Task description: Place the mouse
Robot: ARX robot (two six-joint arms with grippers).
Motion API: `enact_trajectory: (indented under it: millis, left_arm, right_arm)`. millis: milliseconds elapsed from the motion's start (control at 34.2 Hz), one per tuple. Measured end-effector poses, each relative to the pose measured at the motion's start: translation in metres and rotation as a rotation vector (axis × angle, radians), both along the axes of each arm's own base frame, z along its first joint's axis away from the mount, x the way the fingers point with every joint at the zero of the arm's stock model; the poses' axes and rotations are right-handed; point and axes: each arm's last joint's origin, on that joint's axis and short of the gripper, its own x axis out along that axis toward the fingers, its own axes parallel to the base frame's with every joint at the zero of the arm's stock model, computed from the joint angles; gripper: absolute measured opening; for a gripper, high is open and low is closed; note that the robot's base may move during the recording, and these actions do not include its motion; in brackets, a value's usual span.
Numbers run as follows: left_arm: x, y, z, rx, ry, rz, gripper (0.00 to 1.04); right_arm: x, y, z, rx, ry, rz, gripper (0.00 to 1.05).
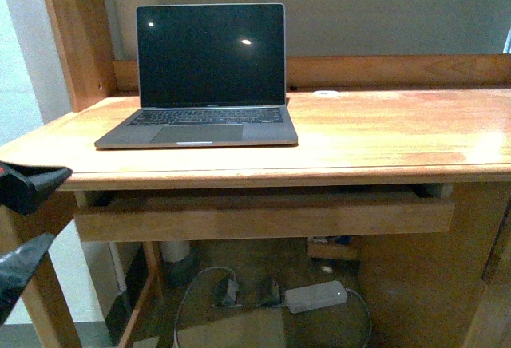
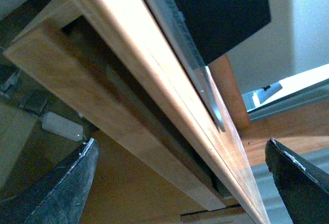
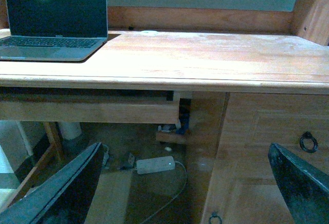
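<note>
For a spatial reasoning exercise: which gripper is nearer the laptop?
Left. The left gripper hangs just below the desk edge by the laptop; the right gripper is further back, off to the laptop's right.

Light's soft and warm overall. The desktop [image 1: 383,132] past the left claw [image 1: 60,204] has a broad sheen that washes out toward the end farthest from that claw. The dark laptop screen [image 1: 211,53] shows two small bright reflections. Under the desk, below claw height, it's murky shadow. Left wrist view is rough: the desk edge [image 2: 154,64] right ahead of the claw is clear, but its fingers [image 2: 61,188] are just blurs. The right claw [image 3: 185,149] view is cleaner, though its fingers are also out of focus.
</note>
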Motion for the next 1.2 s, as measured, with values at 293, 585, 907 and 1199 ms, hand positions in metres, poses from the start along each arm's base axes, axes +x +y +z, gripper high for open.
enact_trajectory:
  millis: [293, 585, 907, 1199]
  left_arm:
    - [0.033, -0.007, -0.039, -0.101, 0.127, -0.008, 0.98]
    - [0.040, -0.009, -0.049, -0.115, 0.154, 0.000, 0.98]
    - [0.091, -0.018, -0.065, -0.143, 0.112, -0.020, 0.98]
    - [0.115, -0.029, -0.081, -0.149, 0.151, -0.035, 0.98]
  right_arm:
    - [0.000, 0.000, 0.000, 0.000, 0.000, 0.000, 0.98]
    - [0.000, 0.000, 0.000, 0.000, 0.000, 0.000, 0.98]
    - [0.000, 0.000, 0.000, 0.000, 0.000, 0.000, 0.98]
    - [0.000, 0.000, 0.000, 0.000, 0.000, 0.000, 0.98]
